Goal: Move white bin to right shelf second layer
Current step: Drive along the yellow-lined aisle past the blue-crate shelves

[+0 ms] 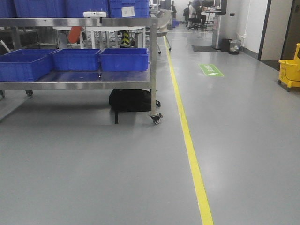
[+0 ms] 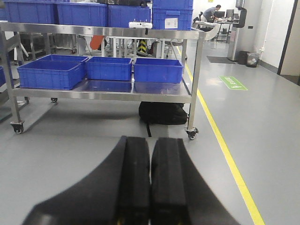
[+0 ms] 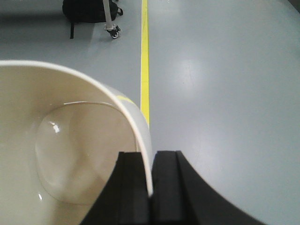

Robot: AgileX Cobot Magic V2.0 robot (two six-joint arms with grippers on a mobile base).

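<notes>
Three blue crates [image 1: 124,59] sat on a wheeled steel cart [image 1: 153,70] beside a yellow floor line [image 1: 190,145]. The right gripper [image 3: 151,164] pinched the rim of the white bin [image 3: 61,154] above grey floor [image 3: 220,93]; the left gripper [image 2: 150,145] was closed, empty.

You had the white bin [image 3: 70,140] showing only in the right wrist view: glossy cream-white plastic, thin rounded rim, smooth inner walls curving down to a rounded base with light glare on it. Its mouth faced the camera and filled the lower left of the view. The rim wall sat pinched between the black fingers of the right gripper [image 3: 150,157].
</notes>
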